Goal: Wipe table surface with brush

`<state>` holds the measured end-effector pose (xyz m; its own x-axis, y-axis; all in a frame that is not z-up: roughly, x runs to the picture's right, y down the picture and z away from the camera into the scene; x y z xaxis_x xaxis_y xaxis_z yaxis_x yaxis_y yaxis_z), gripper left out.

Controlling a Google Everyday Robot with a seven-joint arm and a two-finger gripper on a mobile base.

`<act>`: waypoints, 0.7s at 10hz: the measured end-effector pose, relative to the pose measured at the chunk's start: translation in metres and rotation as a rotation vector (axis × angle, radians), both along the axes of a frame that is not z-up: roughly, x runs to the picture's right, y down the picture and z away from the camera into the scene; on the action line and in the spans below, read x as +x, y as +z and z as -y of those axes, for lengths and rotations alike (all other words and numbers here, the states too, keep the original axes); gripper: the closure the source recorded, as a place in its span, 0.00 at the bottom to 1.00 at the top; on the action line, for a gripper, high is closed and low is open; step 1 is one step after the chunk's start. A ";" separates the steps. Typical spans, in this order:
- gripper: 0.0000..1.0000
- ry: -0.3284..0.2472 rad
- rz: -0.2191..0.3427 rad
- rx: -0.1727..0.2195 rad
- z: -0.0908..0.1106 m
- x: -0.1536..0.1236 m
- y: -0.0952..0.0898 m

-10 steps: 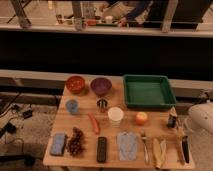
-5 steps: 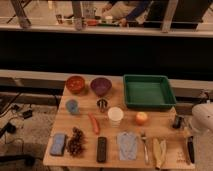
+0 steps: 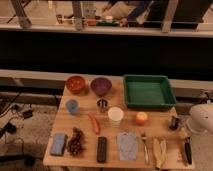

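Left of the green tray (image 3: 148, 92), nothing on the table surface (image 3: 65, 125) has shifted in the last second, and no stroke shows on it. Just below the tray's right corner my pincer (image 3: 175, 123) hangs closed on the brush, barely moved. Further right, down from the tray by the front edge, the brush (image 3: 187, 150) moves with my pincer beside the banana (image 3: 159, 152), held. So wiping has not begun; I judge I must stay closed and keep the brush
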<state>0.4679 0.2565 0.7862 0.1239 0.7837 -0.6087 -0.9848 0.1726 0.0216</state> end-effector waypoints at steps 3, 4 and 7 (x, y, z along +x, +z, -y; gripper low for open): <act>1.00 -0.017 0.044 -0.001 -0.003 -0.019 -0.003; 1.00 -0.025 0.061 -0.004 -0.004 -0.026 -0.004; 1.00 -0.044 0.094 -0.018 -0.013 -0.038 -0.012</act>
